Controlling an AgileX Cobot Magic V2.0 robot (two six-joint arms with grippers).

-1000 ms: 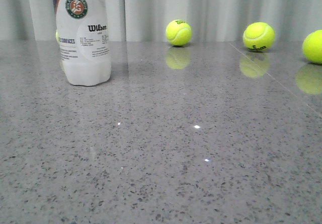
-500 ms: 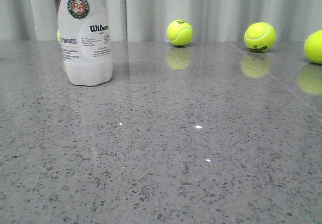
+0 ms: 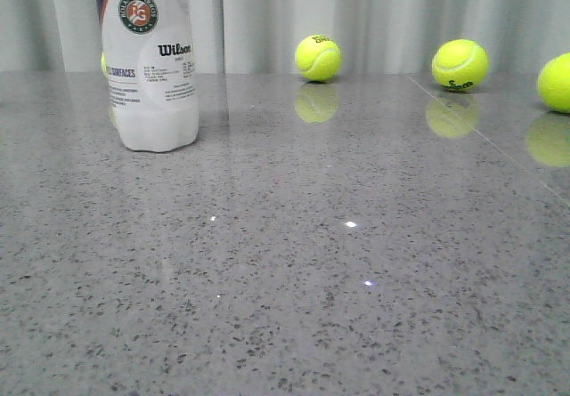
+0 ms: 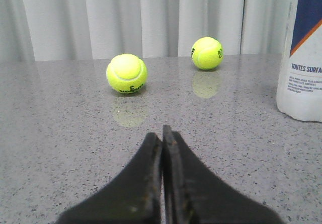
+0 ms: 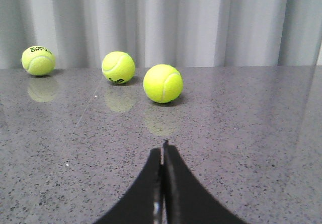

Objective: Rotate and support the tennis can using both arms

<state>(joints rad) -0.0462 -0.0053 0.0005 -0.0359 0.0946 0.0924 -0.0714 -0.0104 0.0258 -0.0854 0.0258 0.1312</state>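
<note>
Standing upright on the grey speckled worktop [image 3: 294, 262], the tennis can [image 3: 149, 67] sits at the far left of the front view, label with round emblem and "Wilson" lettering facing the camera; since a second ago it has shifted a touch rightward in frame, then held steady over the last half second. Three tennis balls [image 3: 318, 58] lie along the back edge by the curtain [image 3: 374, 13], well apart from the can. My left jaws [image 4: 162, 133] are clenched, fingers pressed together, holding nothing, with the can near to one side. My right jaws [image 5: 162, 151] are likewise clenched and empty, pointing toward three loose balls.
</note>
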